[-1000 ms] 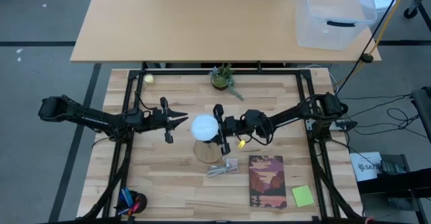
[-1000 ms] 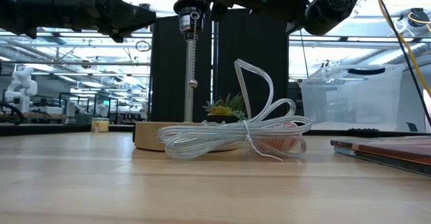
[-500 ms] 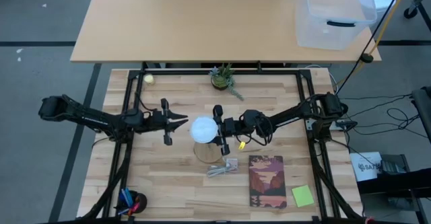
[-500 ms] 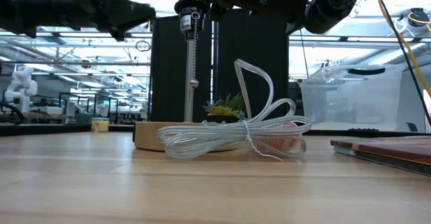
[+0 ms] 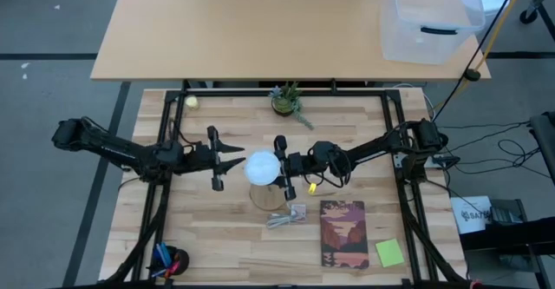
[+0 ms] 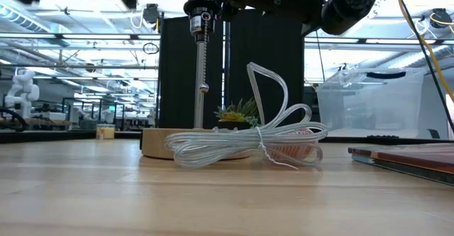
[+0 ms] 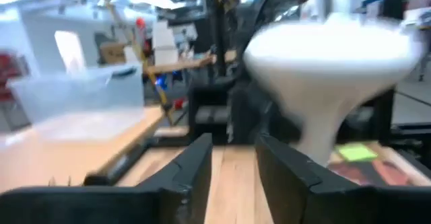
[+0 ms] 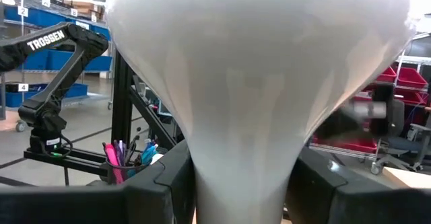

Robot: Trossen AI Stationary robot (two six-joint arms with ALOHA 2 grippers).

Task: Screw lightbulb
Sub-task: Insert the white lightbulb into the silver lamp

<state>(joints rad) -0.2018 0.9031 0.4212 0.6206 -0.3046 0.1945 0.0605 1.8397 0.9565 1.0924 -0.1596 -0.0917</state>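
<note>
The white lightbulb (image 5: 262, 167) stands upright, globe up, over the lamp's thin stem (image 6: 202, 59) and black socket (image 6: 202, 13), which rise from a round wooden base (image 6: 159, 141). My right gripper (image 5: 277, 165) comes from the table's right and is shut on the bulb's neck. My left gripper (image 5: 236, 157) is open just left of the globe and touches nothing; in the left wrist view (image 7: 236, 163) the bulb (image 7: 330, 62) stands a little ahead of its fingers. In the low view the bulb lies above the picture. My right gripper pinches the bulb's pale cone neck (image 8: 242, 150) between its two fingers (image 8: 172, 177), below the globe. The fingers lie level and come from the table's right side. The bulb is upright above the socket; whether its screw end is in the socket does not show.
A coiled clear cord (image 5: 286, 217) lies in front of the base, a book (image 5: 344, 233) and a green note (image 5: 389, 252) at the near right. A small plant (image 5: 289, 101) and a yellow-green ball (image 5: 192, 101) are at the far side, a pen cup (image 5: 169, 261) near left.
My left gripper has gone up, almost out of the top of the low view, and a little toward the bulb. My right gripper and the bulb have kept still.
</note>
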